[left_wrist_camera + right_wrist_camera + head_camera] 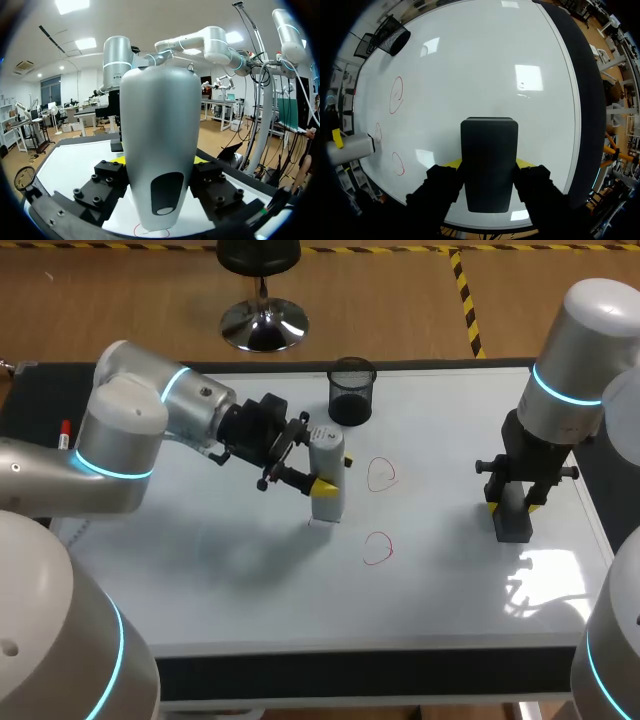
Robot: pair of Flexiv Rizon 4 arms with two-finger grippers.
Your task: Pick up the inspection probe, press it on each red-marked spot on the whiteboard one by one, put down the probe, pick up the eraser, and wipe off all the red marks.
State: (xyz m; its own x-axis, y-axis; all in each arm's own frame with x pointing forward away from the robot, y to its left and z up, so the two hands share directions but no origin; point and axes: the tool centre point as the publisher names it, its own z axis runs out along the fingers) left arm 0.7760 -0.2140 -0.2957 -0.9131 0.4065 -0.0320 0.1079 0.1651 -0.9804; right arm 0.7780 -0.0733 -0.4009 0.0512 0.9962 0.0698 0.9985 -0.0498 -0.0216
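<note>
Grips the inspection probe (327, 498) upright in the clenched left gripper (330, 472), tip down in the air above a red mark on the whiteboard (440, 590). Clamps the eraser (512, 522) from both sides in the right gripper (512, 502), near the board's right edge. Leaves bare board along the near edge. Shows a mesh cup (351, 392) at the far edge, behind the probe.

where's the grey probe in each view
head view: grey plastic inspection probe, upright left of the red circles
left wrist view: probe held in the left gripper
right wrist view: probe beside the red circles
shared landmark: black mesh cup
</note>
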